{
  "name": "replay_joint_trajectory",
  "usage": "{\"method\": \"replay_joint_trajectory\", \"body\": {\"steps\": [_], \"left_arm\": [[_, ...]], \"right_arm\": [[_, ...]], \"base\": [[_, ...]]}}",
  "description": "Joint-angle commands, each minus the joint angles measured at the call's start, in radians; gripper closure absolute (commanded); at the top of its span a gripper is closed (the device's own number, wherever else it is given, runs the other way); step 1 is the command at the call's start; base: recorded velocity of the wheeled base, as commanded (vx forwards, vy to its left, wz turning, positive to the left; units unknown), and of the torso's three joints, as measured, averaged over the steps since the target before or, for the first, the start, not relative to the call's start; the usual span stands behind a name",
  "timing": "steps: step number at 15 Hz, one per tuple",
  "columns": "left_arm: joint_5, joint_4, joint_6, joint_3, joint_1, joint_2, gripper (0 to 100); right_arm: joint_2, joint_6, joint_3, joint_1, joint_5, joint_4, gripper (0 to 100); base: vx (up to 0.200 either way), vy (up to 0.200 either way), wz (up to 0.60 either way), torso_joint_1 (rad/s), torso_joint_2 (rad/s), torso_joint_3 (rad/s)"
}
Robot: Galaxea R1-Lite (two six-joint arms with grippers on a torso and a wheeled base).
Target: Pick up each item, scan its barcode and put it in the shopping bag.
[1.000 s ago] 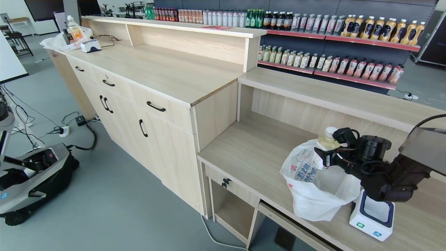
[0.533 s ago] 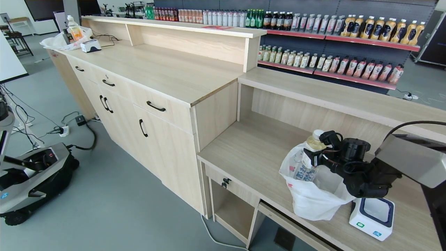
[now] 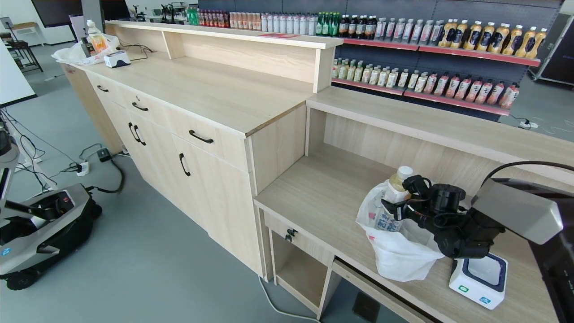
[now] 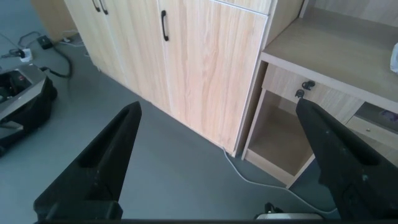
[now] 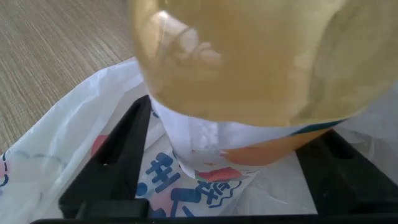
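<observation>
A bottle (image 3: pixel 397 183) of pale yellow drink with a white cap stands upright in the mouth of the white shopping bag (image 3: pixel 397 244) on the low wooden counter. My right gripper (image 3: pixel 394 207) is opening around the bottle's labelled body, with its lower part down inside the bag. In the right wrist view the bottle (image 5: pixel 249 68) sits between the black fingers (image 5: pixel 115 162), over the bag's printed plastic (image 5: pixel 68 143). A white barcode scanner (image 3: pixel 479 277) stands just right of the bag. My left gripper (image 4: pixel 217 162) hangs open above the grey floor, left of the counter.
The low counter (image 3: pixel 327 193) has bare wood left of the bag, with a raised shelf (image 3: pixel 430 121) behind. A taller cabinet (image 3: pixel 202 98) stands to the left, bearing another bag and scanner (image 3: pixel 115 58) at its far end. Drink shelves (image 3: pixel 426 49) line the back wall.
My right gripper has carried the bottle leftward and down, within the bag's mouth. The bag has bunched a little to the left.
</observation>
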Motion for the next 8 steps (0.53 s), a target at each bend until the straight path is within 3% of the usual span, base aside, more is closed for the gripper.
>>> {"method": "replay_joint_trajectory", "body": {"steps": [1,4,8], "left_arm": [[0.000,0.000,0.000,0.000,0.000,0.000,0],[0.000,0.000,0.000,0.000,0.000,0.000,0],[0.000,0.000,0.000,0.000,0.000,0.000,0]], "right_arm": [[-0.026,0.005,0.022,-0.006,-0.001,-0.013,0],[-0.145,0.031,0.078,-0.013,0.002,-0.009,0],[-0.423,0.020,0.286,-0.037,0.000,0.068,0]], "base": [[0.000,0.000,0.00,0.000,0.00,0.000],[0.000,0.000,0.00,0.000,0.00,0.000],[0.000,0.000,0.00,0.000,0.00,0.000]]}}
